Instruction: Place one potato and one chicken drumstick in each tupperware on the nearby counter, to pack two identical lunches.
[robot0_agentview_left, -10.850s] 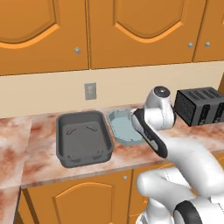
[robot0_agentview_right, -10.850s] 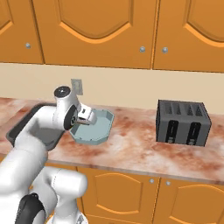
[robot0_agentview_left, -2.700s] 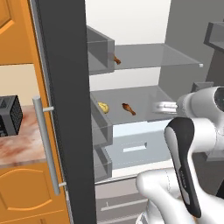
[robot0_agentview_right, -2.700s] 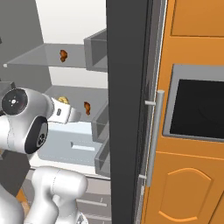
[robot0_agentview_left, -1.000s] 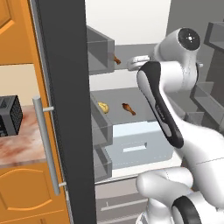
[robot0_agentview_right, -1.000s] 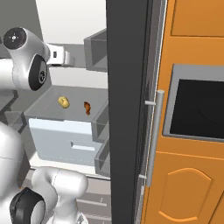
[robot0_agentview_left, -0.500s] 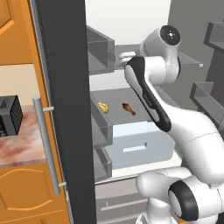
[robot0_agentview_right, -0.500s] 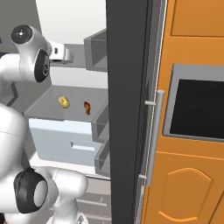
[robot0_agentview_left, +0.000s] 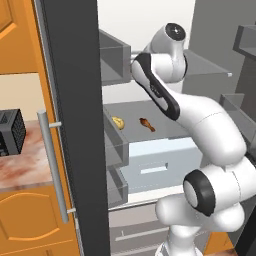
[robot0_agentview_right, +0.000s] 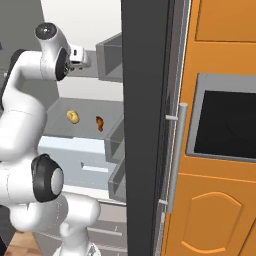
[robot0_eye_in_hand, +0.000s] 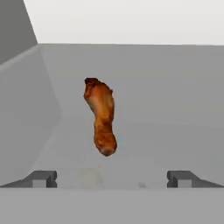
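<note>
Tool (robot0_eye_in_hand: 112, 177): spread wide, holding nothing; hand view, tips at 7 and 5 o'clock. Drumstick (robot0_eye_in_hand: 101, 116) lies on the grey fridge shelf (robot0_eye_in_hand: 175, 109) between the tips and beyond them, toward 12 o'clock, apart from both.

Left base view: arm (robot0_agentview_left: 165, 95) reaches into the open fridge at the upper shelf. Lower shelf (robot0_agentview_left: 165, 117) carries one potato (robot0_agentview_left: 118, 122), with a second drumstick (robot0_agentview_left: 146, 123) at its 3 o'clock. Toaster (robot0_agentview_left: 11, 132) on the table (robot0_agentview_left: 22, 170) at 9 o'clock.

Right base view: tool (robot0_agentview_right: 80, 55) at the upper shelf; potato (robot0_agentview_right: 73, 117) and drumstick (robot0_agentview_right: 99, 123) at its 6 o'clock.
</note>
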